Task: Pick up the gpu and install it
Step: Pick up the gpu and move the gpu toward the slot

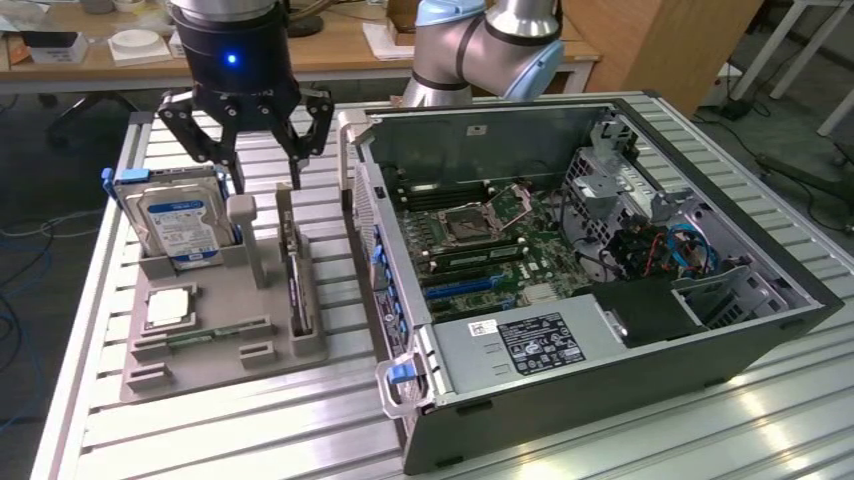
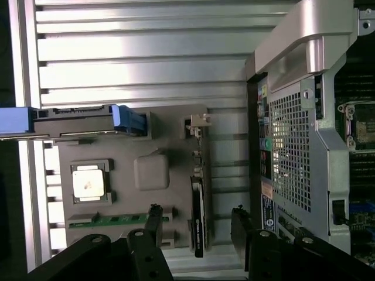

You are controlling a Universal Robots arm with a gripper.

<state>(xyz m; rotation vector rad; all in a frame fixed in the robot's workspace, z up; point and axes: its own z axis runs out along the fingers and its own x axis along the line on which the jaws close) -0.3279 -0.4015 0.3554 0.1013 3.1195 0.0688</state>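
While the gripper [image 1: 263, 182] is hanging over the far end of the grey parts tray [image 1: 214, 375], its jaws are standing wide open and gripping nothing. In the ext. view the black gripper body is showing a blue light, w/ its two fingers [image 1: 302, 145] spreading down toward the tray.

The gpu [image 1: 296, 290] is sitting edge-on and upright in a narrow slot along the side of the tray nearest the PC case [image 1: 574, 330]. One fingertip is hanging above the gpu; it's not touching. In the wrist view the gpu is showing as a thin dark strip between the two fingers, w/ a gap on each side. The gpu's pale bracket end [image 2: 196, 124] is sitting at the end of the slot nearer the hard drive.

That hard drive [image 1: 180, 225], w/ a blue-white label and blue side rails, is standing upright in the tray, to the ext. view's left of the gpu. A CPU [image 1: 170, 308] is lying flat in a square pocket, and a green memory stick [image 1: 200, 335] is standing on its long edge just beside it.

The PC case is lying open on the slatted aluminium table [image 1: 747, 420], just beside the tray on the ext. view's right, w/ its motherboard [image 1: 494, 250] showing. The robot arm [image 1: 481, 40] is rising behind the case.
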